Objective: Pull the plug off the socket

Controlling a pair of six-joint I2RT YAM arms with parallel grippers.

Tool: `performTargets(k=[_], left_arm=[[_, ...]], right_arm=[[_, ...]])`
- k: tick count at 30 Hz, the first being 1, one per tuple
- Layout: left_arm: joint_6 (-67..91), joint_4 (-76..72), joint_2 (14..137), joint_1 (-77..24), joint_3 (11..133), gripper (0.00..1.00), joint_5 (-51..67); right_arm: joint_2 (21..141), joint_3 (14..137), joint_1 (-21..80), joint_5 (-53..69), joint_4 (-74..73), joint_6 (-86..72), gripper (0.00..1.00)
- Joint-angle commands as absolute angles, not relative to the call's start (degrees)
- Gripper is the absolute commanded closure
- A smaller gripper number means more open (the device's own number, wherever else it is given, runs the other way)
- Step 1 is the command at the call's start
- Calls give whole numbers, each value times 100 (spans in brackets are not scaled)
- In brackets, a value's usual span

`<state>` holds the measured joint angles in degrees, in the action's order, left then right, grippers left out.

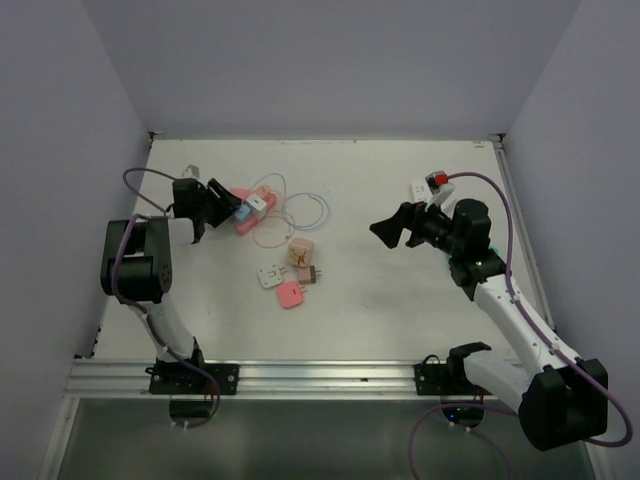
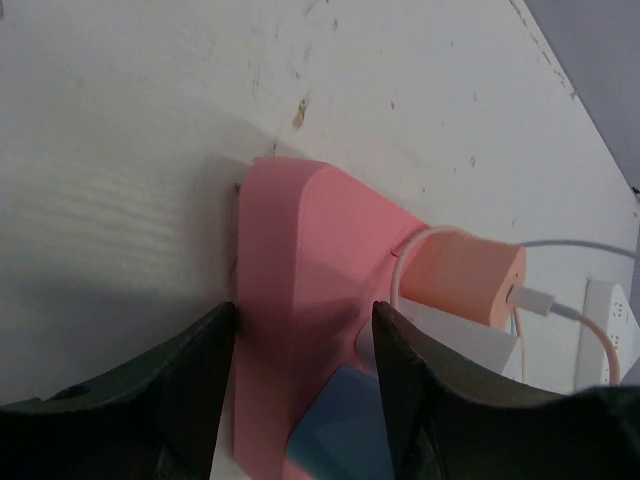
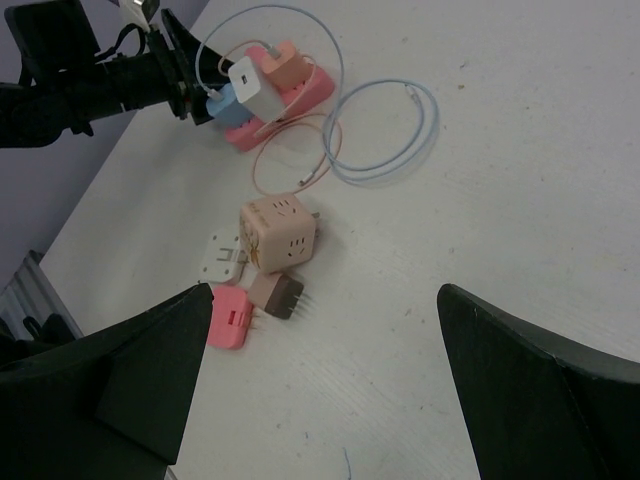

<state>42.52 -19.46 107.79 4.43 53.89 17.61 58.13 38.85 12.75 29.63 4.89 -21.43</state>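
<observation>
A pink socket strip (image 1: 243, 224) lies at the back left of the table with a blue plug (image 1: 243, 211), a white plug (image 1: 258, 203) and a peach plug on it. In the left wrist view my left gripper (image 2: 303, 310) is open at the end of the strip (image 2: 300, 250), one finger on each side. The blue plug (image 2: 340, 430) lies just under the jaws, and the peach plug (image 2: 465, 280) with its cable sits further along. My right gripper (image 1: 392, 225) is open and empty above the table's middle right, far from the strip (image 3: 300, 95).
Near the centre lie a beige cube socket (image 1: 301, 252), a brown plug (image 3: 278, 293), a white adapter (image 1: 269, 276) and a pink adapter (image 1: 291, 294). Loose blue and pink cables (image 3: 385, 130) loop beside the strip. A white item (image 1: 428, 185) sits at the back right.
</observation>
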Motion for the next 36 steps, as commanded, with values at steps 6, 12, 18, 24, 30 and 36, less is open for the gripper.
performTargets(k=[6, 12, 18, 24, 30, 36], left_arm=[[4360, -3129, 9686, 378, 4281, 21, 1582], [4718, -3866, 9966, 571, 3992, 20, 1968], [5210, -4622, 10011, 554, 3376, 26, 1951], [5466, -5299, 10036, 448, 2786, 26, 1837], [5660, -5783, 10519, 343, 2891, 26, 1828], [5669, -6117, 10950, 264, 3216, 30, 1802]], right_arm=[[5818, 3850, 1336, 3032, 747, -2039, 1], [5783, 3858, 1371, 3032, 721, -1995, 1], [5748, 3858, 1371, 2997, 694, -1986, 1], [5775, 3850, 1389, 2997, 721, -1995, 1], [5757, 3850, 1398, 2979, 703, -1969, 1], [5730, 3858, 1433, 2962, 668, -1942, 1]])
